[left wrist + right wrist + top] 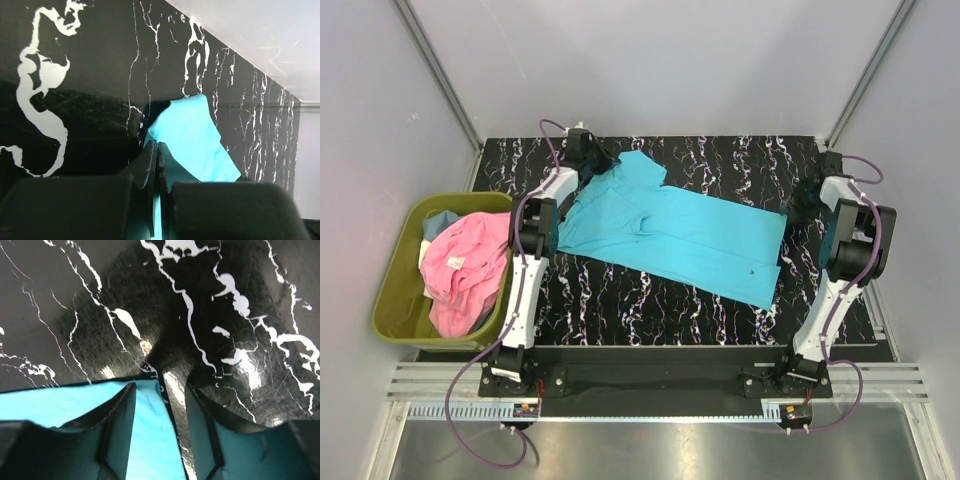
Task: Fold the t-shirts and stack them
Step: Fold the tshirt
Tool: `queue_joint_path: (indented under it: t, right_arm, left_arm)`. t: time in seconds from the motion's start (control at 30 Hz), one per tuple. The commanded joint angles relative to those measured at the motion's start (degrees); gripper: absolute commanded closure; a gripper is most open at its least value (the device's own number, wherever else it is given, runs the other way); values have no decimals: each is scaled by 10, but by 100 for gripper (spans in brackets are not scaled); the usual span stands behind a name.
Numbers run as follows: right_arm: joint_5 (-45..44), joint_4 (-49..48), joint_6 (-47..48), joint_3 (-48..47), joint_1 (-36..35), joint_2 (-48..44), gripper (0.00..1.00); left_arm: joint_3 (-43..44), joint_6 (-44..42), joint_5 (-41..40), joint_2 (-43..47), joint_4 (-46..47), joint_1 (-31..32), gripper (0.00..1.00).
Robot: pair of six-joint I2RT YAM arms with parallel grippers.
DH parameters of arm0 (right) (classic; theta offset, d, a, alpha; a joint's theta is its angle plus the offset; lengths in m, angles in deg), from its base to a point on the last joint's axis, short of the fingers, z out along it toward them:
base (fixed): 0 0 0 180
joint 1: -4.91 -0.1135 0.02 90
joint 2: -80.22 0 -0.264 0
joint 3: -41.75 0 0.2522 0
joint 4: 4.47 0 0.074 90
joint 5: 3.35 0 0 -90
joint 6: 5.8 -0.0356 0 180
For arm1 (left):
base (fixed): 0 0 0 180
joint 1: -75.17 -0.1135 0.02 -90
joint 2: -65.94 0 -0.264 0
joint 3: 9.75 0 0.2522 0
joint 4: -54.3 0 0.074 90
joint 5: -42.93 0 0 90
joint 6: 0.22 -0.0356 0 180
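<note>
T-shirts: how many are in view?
3: turquoise shirt spread on the table; pink shirt heaped in the bin; grey-blue one beneath it. More may be hidden.

A fold of the turquoise t-shirt (192,135) is pinched between the closed fingers of the left claw (157,150) and is seen against the black, white-veined bench (90,65).

The turquoise t-shirt (670,232) is one bright colour, with a small dark mark near one end. The table (620,310) is black with a marble pattern, veined in white with faint purple streaks. The bin (392,300) is olive green. Inside it, a pink t-shirt (470,265) sits beside a bit of grey-blue cloth (440,222). The left arm (522,295) and right arm (825,308) are white with black joints, and their cables (448,400) are purple. The left gripper (157,150) and right gripper (161,386) are black. The walls (670,60) are pale grey.
</note>
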Motion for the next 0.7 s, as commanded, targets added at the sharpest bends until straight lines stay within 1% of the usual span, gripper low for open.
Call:
queue_joint_path:
  t: [0.0,0.07,0.27,0.33,0.4,0.43,0.5,0.53,0.67]
  right_arm:
    - [-13,10,15,-23,0,4,51]
    - [-6,5,12,-14,0,-1,53]
    - [40,-31,21,16,0,-15,54]
    - [45,-38,26,21,0,-17,61]
    - [39,-41,31,23,0,-19,71]
    - [37,-43,34,22,0,-18,83]
    - [38,-45,41,18,1,-17,98]
    - [39,-48,42,14,1,-18,100]
    - [32,-69,61,14,1,-27,100]
  left_arm:
    - [-6,4,27,21,37,-6,100]
    - [-6,7,36,28,39,-9,100]
    - [-4,10,54,44,60,-21,100]
    - [-3,10,60,45,62,-24,100]
    - [-4,11,73,46,70,-24,100]
    - [-5,11,78,46,75,-24,100]
    - [-5,10,87,48,80,-24,100]
    - [-5,7,90,50,83,-24,100]
    - [-12,-16,105,71,81,-26,100]
